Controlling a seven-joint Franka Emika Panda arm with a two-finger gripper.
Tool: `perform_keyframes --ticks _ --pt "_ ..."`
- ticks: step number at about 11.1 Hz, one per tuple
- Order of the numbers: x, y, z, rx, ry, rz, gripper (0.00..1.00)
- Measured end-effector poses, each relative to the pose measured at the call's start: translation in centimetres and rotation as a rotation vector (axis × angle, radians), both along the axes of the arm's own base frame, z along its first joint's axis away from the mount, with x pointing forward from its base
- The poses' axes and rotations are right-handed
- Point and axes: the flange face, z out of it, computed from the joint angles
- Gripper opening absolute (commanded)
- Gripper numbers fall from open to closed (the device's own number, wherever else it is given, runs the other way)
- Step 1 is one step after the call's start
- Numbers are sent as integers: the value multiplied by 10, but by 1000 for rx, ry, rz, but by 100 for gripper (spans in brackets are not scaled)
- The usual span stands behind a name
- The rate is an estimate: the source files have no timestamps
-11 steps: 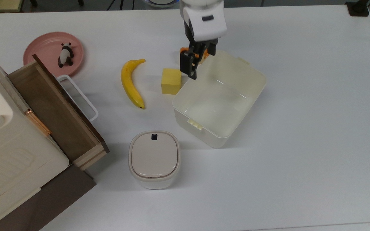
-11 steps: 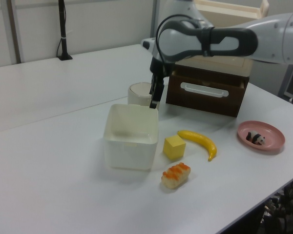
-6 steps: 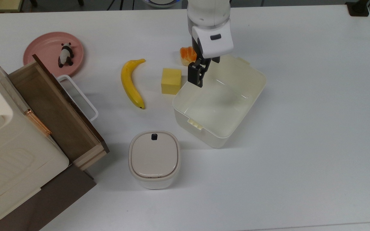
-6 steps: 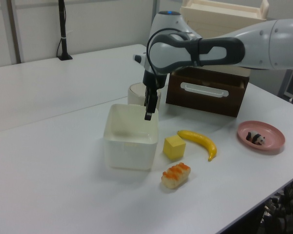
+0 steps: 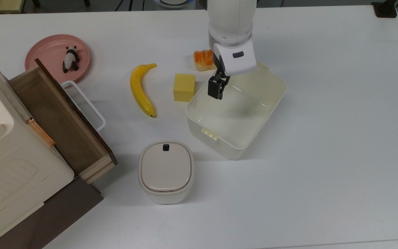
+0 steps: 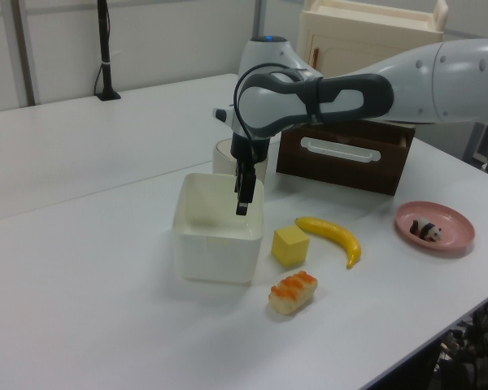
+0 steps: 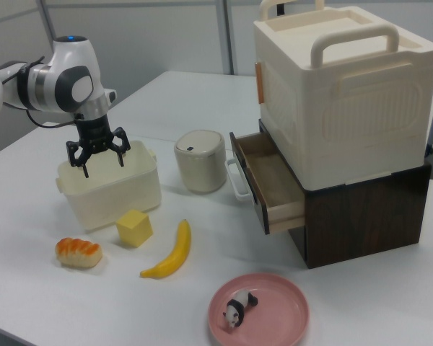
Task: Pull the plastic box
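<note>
Since a second ago the tool (image 5: pixel 216 90) has shifted from the box (image 5: pixel 235 107) rim to over its interior, fingers spread wide. Lower one finger inside the wall beside the cube (image 5: pixel 184 87), then drag slowly so the box doesn't tip.

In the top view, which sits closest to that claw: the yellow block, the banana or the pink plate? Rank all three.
Measured from the gripper, in the top view:
1. Yellow block, just to its left.
2. Banana, further left.
3. Pink plate, far upper left.

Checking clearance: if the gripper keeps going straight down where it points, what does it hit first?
Likely the plastic box. The open gripper points down over the box's wall nearest the yellow block, so rim or inside floor; depth is unclear.
</note>
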Motion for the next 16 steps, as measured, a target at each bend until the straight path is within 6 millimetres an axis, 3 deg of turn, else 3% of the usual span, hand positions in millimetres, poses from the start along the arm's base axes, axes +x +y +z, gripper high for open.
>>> perform_keyframes --ticks 9,16 --pt "11 -11 -19 -71 -49 21 100" --pt "3 -19 -42 -90 -3 18 100"
